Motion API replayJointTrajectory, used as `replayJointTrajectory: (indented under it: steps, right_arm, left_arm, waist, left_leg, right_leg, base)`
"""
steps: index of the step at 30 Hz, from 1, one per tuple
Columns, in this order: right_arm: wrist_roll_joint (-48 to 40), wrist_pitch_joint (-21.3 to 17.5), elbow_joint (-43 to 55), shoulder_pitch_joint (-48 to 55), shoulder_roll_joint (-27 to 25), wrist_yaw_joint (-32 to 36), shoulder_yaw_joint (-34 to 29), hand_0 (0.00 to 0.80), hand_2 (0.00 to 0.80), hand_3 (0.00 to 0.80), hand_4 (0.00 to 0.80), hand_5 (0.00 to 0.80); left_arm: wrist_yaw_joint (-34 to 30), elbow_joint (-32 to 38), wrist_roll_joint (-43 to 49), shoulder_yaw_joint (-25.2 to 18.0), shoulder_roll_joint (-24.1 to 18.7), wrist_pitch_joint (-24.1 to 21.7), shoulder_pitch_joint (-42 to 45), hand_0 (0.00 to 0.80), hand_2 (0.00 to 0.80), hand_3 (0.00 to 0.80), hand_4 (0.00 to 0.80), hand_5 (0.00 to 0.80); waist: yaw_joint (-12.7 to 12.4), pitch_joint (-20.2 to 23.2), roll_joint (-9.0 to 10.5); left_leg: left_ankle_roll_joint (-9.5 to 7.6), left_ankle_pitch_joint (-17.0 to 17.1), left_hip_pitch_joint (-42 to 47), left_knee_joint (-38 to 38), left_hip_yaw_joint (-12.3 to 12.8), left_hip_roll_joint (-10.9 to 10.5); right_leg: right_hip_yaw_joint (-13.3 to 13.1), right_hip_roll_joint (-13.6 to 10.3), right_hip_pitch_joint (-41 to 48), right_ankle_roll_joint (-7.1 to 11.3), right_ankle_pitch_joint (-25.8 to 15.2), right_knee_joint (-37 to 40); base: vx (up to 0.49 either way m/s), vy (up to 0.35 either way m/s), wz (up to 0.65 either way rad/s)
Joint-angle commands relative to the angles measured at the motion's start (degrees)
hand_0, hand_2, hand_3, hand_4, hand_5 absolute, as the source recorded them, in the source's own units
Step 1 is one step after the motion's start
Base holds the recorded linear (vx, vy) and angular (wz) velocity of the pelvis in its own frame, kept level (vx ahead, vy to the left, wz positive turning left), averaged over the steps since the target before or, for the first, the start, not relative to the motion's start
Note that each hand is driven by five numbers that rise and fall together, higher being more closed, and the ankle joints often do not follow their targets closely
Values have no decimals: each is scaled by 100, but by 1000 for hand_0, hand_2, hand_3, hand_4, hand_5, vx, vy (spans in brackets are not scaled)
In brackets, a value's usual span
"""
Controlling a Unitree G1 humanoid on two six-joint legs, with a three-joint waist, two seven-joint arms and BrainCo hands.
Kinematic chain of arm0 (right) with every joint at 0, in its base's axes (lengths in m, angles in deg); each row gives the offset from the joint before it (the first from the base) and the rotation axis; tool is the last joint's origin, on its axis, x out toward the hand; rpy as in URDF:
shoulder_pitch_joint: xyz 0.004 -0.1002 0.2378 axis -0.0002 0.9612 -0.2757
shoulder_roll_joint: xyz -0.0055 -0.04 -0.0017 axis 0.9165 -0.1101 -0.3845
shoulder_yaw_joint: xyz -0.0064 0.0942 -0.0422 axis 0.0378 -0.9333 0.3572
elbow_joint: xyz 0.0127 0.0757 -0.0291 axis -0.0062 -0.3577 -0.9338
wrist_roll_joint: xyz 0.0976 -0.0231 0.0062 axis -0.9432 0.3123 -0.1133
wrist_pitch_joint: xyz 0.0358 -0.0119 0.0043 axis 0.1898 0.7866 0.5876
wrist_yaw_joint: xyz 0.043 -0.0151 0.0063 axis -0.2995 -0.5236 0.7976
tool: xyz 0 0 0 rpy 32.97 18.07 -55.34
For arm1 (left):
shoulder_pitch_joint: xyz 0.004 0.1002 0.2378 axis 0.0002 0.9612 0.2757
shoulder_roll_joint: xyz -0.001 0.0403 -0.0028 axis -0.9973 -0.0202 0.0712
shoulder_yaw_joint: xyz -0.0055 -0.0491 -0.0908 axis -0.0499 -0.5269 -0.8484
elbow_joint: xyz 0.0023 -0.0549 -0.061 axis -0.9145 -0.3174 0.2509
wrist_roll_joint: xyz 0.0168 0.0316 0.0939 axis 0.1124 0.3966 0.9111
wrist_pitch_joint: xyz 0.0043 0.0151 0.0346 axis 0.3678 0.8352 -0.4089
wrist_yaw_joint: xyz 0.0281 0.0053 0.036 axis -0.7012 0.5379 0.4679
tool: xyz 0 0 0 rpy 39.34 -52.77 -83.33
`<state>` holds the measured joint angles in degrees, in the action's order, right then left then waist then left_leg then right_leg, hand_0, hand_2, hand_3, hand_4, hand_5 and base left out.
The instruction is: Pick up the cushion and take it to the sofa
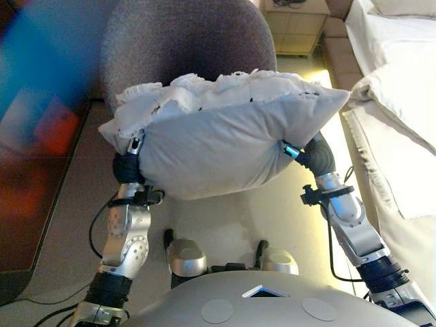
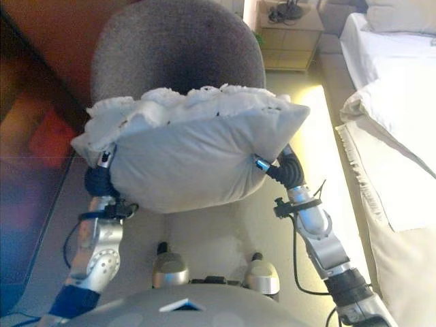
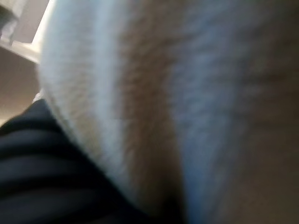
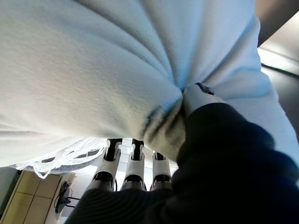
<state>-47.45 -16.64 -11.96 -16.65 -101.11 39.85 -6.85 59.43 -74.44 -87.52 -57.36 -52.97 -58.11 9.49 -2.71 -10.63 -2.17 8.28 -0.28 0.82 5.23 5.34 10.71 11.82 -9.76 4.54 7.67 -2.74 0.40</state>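
Note:
A white cushion (image 1: 218,143) with a frilled upper edge is held up in the air between my two hands, in front of a grey round-backed seat (image 1: 184,41). My left hand (image 1: 128,167) presses against the cushion's left end; its wrist view shows only its dark cover (image 3: 42,163) against the cushion (image 3: 163,93). My right hand (image 1: 315,155) is at the cushion's right end. In the right wrist view its fingers (image 4: 133,168) stand apart below the cushion's edge and its thumb dents the cloth.
A bed (image 1: 402,102) with white covers runs along the right side. A light wooden cabinet (image 1: 296,24) stands at the back right. A dark glossy panel (image 1: 34,170) lies along the left. Pale floor shows below the cushion.

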Motion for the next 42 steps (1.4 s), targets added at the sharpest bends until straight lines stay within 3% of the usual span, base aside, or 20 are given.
replayJointTrajectory:
  steps: [1,2,5,8,12,15,17,19,20,23,24,25,27,30,32,37,40,42]
  right_arm:
    - [183,-519,599,-626,328,8,234,800,800,800,800,800]
    - [271,-504,530,-720,365,-123,324,800,800,800,800,800]
    - [291,-474,507,-713,381,-123,390,800,800,800,800,800]
    - [257,-496,664,-359,321,19,326,800,800,800,800,800]
    - [194,-571,670,-233,252,53,321,800,800,800,800,800]
    - [59,-480,677,-238,223,106,251,800,800,800,800,800]
    - [-144,-372,797,-93,228,181,103,800,800,800,800,800]
    - [-152,-419,776,-29,323,234,30,800,800,800,800,800]
    - [-111,-437,757,-20,380,240,15,800,800,800,800,800]
    - [-82,-442,783,-40,501,191,59,800,800,800,800,800]
    - [-22,-405,743,-93,588,161,110,800,800,800,800,800]
    - [18,-378,677,-131,646,129,156,800,800,800,800,800]
    - [24,-319,691,-124,632,28,185,800,800,800,800,800]
    - [107,-406,521,-266,636,-124,241,800,800,800,800,800]
    - [186,-538,383,-345,621,-236,278,800,800,800,800,800]
    - [165,-398,335,-511,587,-391,261,800,800,800,800,800]
    - [130,-368,308,-507,581,-382,180,800,800,800,800,800]
    - [70,-369,342,-454,544,-346,123,800,800,800,800,800]
  left_arm:
    - [-141,707,9,51,-71,-353,-783,800,800,800,800,800]
    - [-57,648,60,155,-45,-374,-904,800,800,800,800,800]
    - [-20,648,109,237,-5,-478,-838,800,800,800,800,800]
    - [-142,834,118,189,55,-472,-472,800,800,800,800,800]
    - [-246,808,129,205,82,-591,-361,800,800,800,800,800]
    - [-169,726,25,128,14,-492,-475,800,800,800,800,800]
    - [-251,694,-44,54,-86,-371,-559,800,800,800,800,800]
    - [-430,703,34,73,-118,-379,-540,800,800,800,800,800]
    - [-450,716,91,99,-124,-392,-518,800,800,800,800,800]
    - [-401,736,220,84,-190,-370,-545,800,800,800,800,800]
    - [-366,728,218,46,-212,-309,-557,800,800,800,800,800]
    - [-363,672,183,38,-207,-257,-574,800,800,800,800,800]
    - [-550,588,60,12,-241,-156,-659,800,800,800,800,800]
    - [-639,494,89,98,-208,-147,-849,800,800,800,800,800]
    - [-578,408,108,223,-170,-201,-1013,800,800,800,800,800]
    - [-537,450,228,487,-113,-198,-1015,800,800,800,800,800]
    - [-629,410,221,513,-107,-218,-961,800,800,800,800,800]
    - [-670,402,201,500,-109,-236,-912,800,800,800,800,800]
  waist:
    - [-156,-129,249]
    - [-265,-180,221]
    - [-503,-257,178]
    - [-641,-283,131]
    - [-736,-293,151]
    - [-741,-198,278]
    - [-760,16,525]
    - [-833,178,728]
    - [-862,241,775]
    - [-907,363,768]
    - [-861,400,704]
    - [-746,390,715]
    - [-586,390,638]
    - [-312,267,529]
    - [4,95,497]
    - [478,-9,635]
    - [585,25,633]
    - [654,68,697]
  left_leg:
    - [-79,883,-656,115,157,-62]
    - [-97,1056,-901,-72,108,-220]
    - [-98,1530,-1180,-646,-144,-393]
    - [-4,1951,-1410,-839,-157,-270]
    - [57,2063,-1609,-792,-82,-65]
    - [-115,1639,-1564,-693,219,-25]
    - [-445,1271,-1623,-324,328,-251]
    - [-714,955,-1668,-80,245,-532]
    - [-782,903,-1614,-80,171,-634]
    - [-923,710,-1449,-15,35,-823]
    - [-983,615,-1294,-35,0,-891]
    - [-1023,555,-1133,-87,-91,-1020]
    - [-1047,524,-956,-138,-236,-1129]
    - [-1037,368,-547,-233,-601,-1269]
    - [-1022,141,-153,-321,-896,-1342]
    - [-970,-744,700,-243,-1388,-1338]
    - [-968,-1110,1092,-171,-1638,-1196]
    - [-949,-1139,1212,-181,-1735,-1203]
  right_leg:
    - [113,455,500,-382,531,-143]
    - [58,538,589,-391,591,-112]
    - [-183,693,907,-428,825,-145]
    - [-420,803,1255,-506,1189,-296]
    - [-542,741,1463,-513,1664,-589]
    - [-485,439,1597,-294,1857,-884]
    - [-454,140,1679,31,1268,-1275]
    - [-526,-69,1594,253,499,-1716]
    - [-573,-118,1512,318,158,-1973]
    - [-646,-172,1316,375,-325,-2621]
    - [-717,-105,1041,364,-527,-2921]
    - [-841,47,790,315,-381,-2935]
    - [-892,385,347,193,-192,-2571]
    - [-589,332,-481,27,-38,-1974]
    - [-653,274,-980,-32,-141,-1325]
    - [-993,-144,-1547,279,-1354,296]
    - [-1132,-148,-1586,314,-1461,332]
    - [-1189,-169,-1551,307,-1448,256]
  base:
    - [130,-66,-20]
    - [149,-45,-13]
    - [405,9,0]
    - [562,82,-37]
    - [585,149,-5]
    - [589,225,-46]
    - [535,227,-50]
    - [494,202,18]
    - [488,175,7]
    - [454,144,6]
    - [497,133,-5]
    - [514,119,-8]
    - [428,86,19]
    - [334,13,23]
    - [381,-66,45]
    - [531,-162,88]
    - [437,-127,88]
    - [263,-107,77]
